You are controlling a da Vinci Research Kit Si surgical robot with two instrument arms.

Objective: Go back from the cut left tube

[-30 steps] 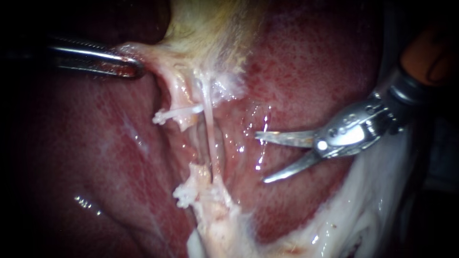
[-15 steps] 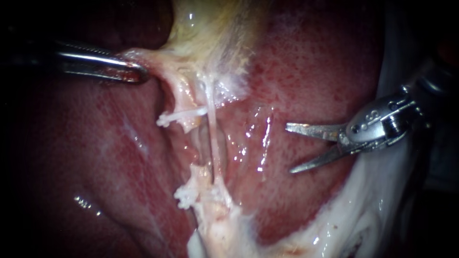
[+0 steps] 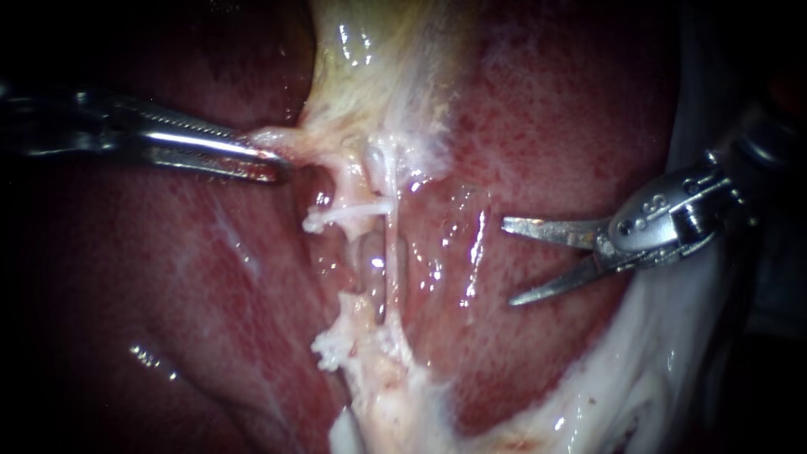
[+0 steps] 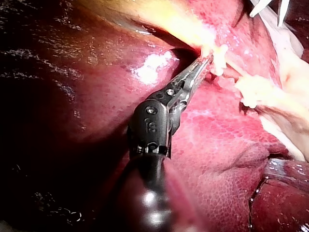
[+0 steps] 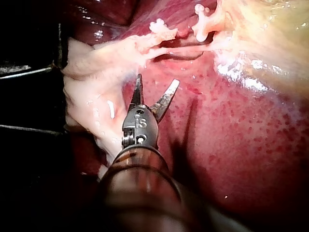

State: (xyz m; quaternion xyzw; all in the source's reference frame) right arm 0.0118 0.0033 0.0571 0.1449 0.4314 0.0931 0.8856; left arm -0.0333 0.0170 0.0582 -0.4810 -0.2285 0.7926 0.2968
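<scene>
BENCH, CLOSE TO THE TISSUE: My slender steel left instrument [image 3: 271, 161] reaches in over the dark red, glistening liver [image 3: 168, 277]. Its two narrow jaws are clamped together on a pale pink flap of tissue [image 3: 282, 139] at the foot of the wet, yellowish gallbladder [image 3: 378, 67]. The left wrist view shows the same grip, with the left instrument [image 4: 206, 62] closed on the flap where it meets the yellow wall.

The thin whitish cut left tube [image 3: 340, 214] lies in two parts between my two instruments. Its upper stump juts sideways just below the gripped flap and ends in a frayed tip. Its lower stump [image 3: 332, 346], also frayed, sits on a ridge of white fatty tissue [image 3: 378, 403]. A gap of bare red bed separates the two ends. Just beside them, a fine pale uncut tube [image 3: 389, 252] runs straight from the gallbladder down to the ridge.

My silver right instrument [image 3: 508, 262], tipped with two short pointed blades, hangs over the liver well apart from both stumps. Its jaws are spread and nothing lies between them. In the right wrist view, the right instrument [image 5: 157, 79] shows the same open blades. The lower stump [image 5: 159, 26] and the upper stump [image 5: 203, 21] lie ahead of them, untouched.
</scene>
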